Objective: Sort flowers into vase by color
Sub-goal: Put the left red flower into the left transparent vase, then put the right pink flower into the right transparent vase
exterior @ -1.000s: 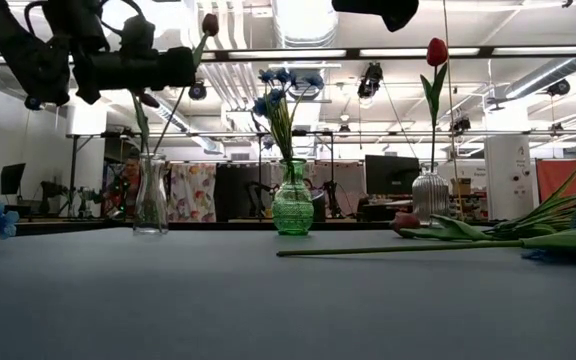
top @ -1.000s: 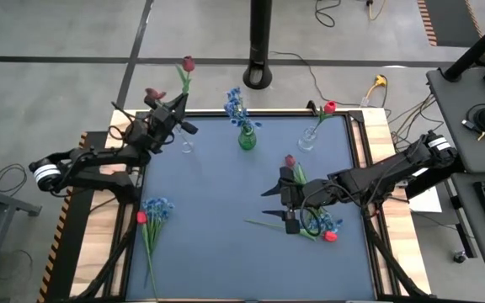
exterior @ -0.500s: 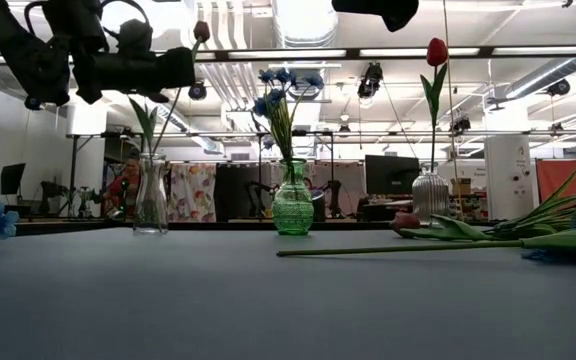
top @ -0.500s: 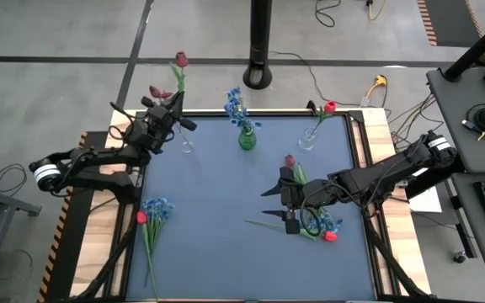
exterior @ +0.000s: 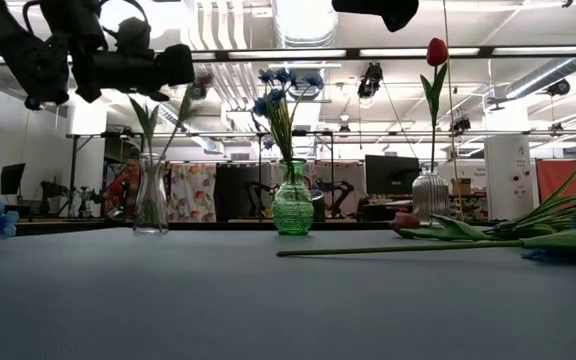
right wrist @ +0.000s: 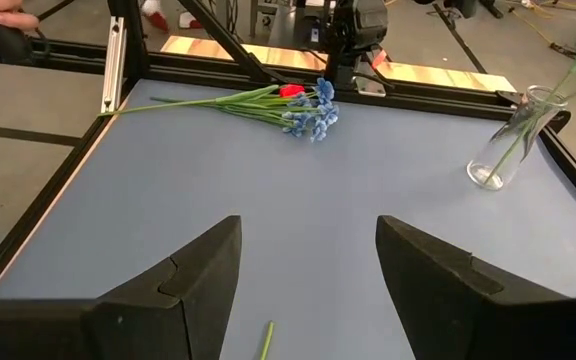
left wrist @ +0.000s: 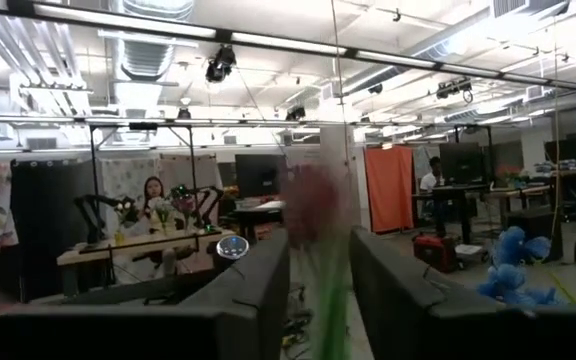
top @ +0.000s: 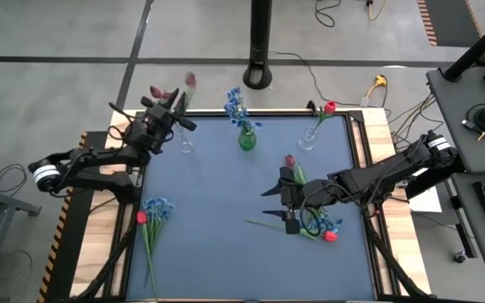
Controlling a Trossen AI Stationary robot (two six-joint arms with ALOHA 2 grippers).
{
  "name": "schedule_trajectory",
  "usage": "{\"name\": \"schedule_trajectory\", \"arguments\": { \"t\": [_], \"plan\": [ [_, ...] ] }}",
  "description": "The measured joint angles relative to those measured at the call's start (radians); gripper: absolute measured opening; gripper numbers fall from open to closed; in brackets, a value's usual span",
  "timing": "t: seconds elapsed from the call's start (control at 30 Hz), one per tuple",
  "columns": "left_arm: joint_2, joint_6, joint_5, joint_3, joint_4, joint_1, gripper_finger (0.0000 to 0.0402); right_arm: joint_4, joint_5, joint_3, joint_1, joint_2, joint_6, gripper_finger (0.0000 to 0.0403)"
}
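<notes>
Overhead, the left gripper [top: 175,111] sits at the table's far left corner, right above a clear vase [top: 186,145], so the maroon tulip [top: 190,80] can go in stem first. Its bloom is blurred beyond the table [top: 226,252] edge. The colour sorting looks well begun: blue sprigs stand in the green vase [top: 247,139] and a red tulip [top: 329,107] in the second clear vase [top: 307,139]. Loose flowers remain in a left bunch [top: 151,215] and a right pile [top: 318,225]. The right gripper [top: 280,206] hovers just beside that pile, probably to take the next stem.

From table height, the maroon stem reaches down into the clear vase and leans outward, so the glass seems to carry it.

At the left wrist, the fingers [left wrist: 258,300] stand apart with the thin blurred stem loose between them: released, not pinched.

At the right wrist, the fingers [right wrist: 178,290] are spread wide and empty over bare table.
</notes>
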Motion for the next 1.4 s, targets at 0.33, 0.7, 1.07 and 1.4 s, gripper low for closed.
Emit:
{"name": "schedule_trajectory", "arguments": {
  "t": [0.33, 0.7, 1.07, 1.4],
  "plan": [
    [-0.065, 0.002, 0.000, 0.000, 0.001, -0.041, 0.0138, 0.000, 0.000, 0.000, 0.000, 0.000, 0.000, 0.0224],
    [-0.157, 0.006, 0.027, 0.000, -0.007, -0.230, 0.0148, -0.001, 0.000, 0.000, 0.000, 0.000, 0.011, 0.0224],
    [-0.171, 0.096, -0.040, -0.001, -0.253, -0.687, 0.0149, -0.120, 0.010, 0.000, -0.004, 0.000, 0.268, 0.0224],
    [-0.149, 0.140, -0.620, -0.001, -0.496, -1.120, 0.0149, -0.459, -0.077, 0.000, -0.001, 0.000, 0.438, 0.0224]
  ]
}}
